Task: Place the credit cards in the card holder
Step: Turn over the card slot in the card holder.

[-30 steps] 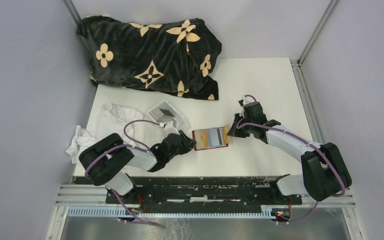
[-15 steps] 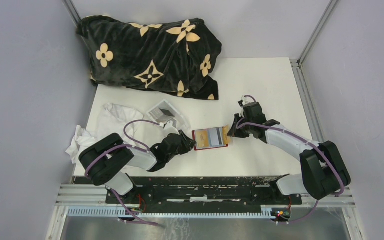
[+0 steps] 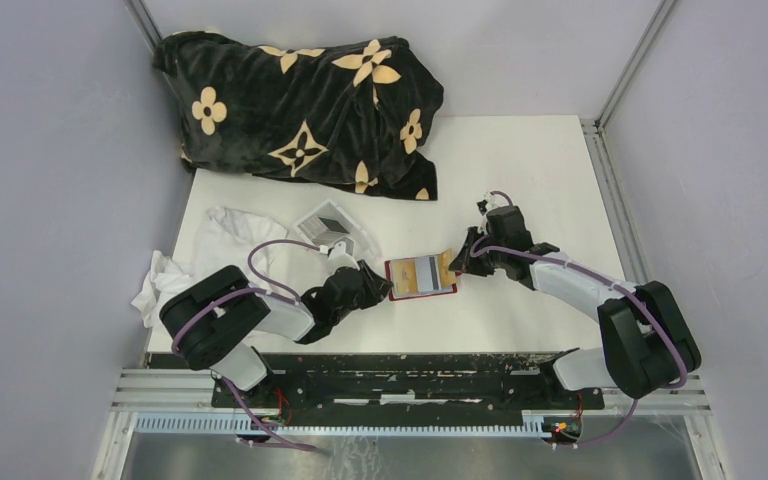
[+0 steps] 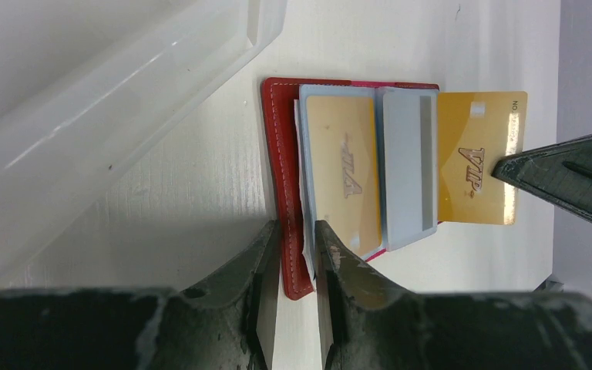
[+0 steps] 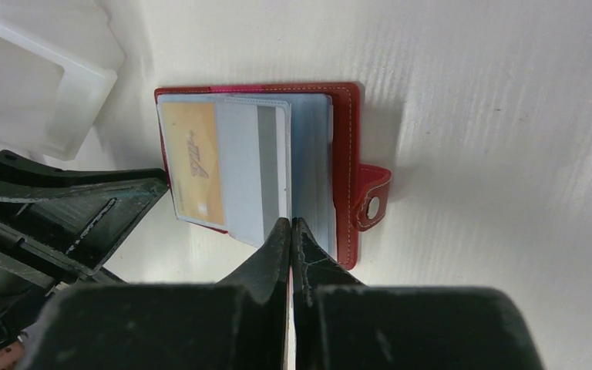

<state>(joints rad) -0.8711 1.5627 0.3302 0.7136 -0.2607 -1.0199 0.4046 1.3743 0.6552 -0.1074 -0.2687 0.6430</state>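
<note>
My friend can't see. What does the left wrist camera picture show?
A red card holder lies open on a white table, the left fingers pinching its near edge. A gold card and a pale blue card sit inside, and the right fingers hold a second gold VIP card at its far side. A clear box is beside it.

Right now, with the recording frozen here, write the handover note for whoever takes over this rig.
Left gripper: shut on one edge of the open card holder, steadying it.
Right gripper: shut on the gold VIP card at the holder's opposite side.
Done: another gold card and a pale blue card sit in the sleeves.
Left: the VIP card mostly sticks out, so push it in. Check the clear box for more cards; its contents are unclear.
</note>
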